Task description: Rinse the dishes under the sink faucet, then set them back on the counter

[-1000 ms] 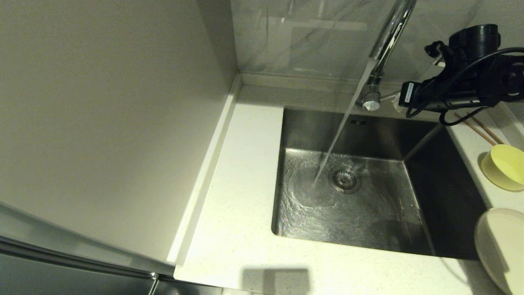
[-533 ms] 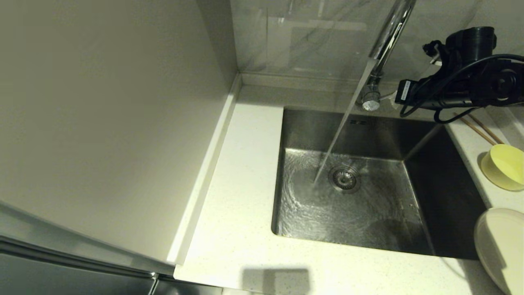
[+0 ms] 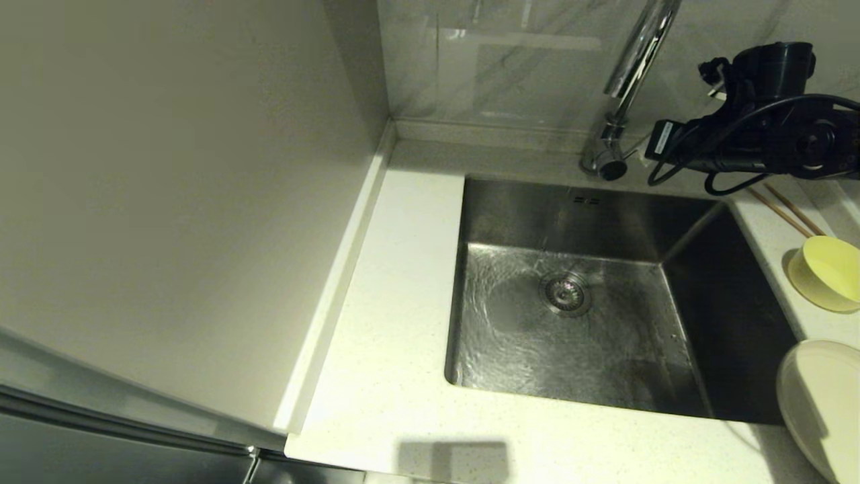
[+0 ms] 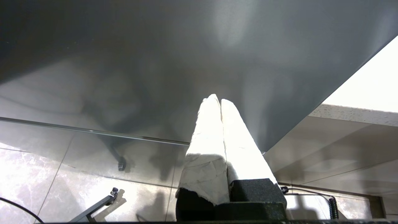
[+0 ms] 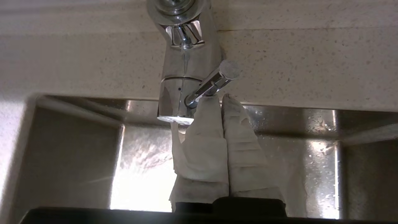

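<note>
Dishes: bowl [image 3: 828,272], plate [image 3: 821,403], seemingly two chopsticks [image 3: 786,212]

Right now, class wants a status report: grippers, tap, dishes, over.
Right gripper shut, under faucet lever. Left gripper shut, parked. No stream. Bowl, plate, chopsticks on counter.

Left claw [image 4: 220,101] closed, perhaps above floor

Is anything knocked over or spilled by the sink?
Nothing stands out. The bowl, plate and chopsticks lie on the counter beside the sink. The sink floor is wet, as expected. The right tool, shut, touches the faucet lever.
</note>
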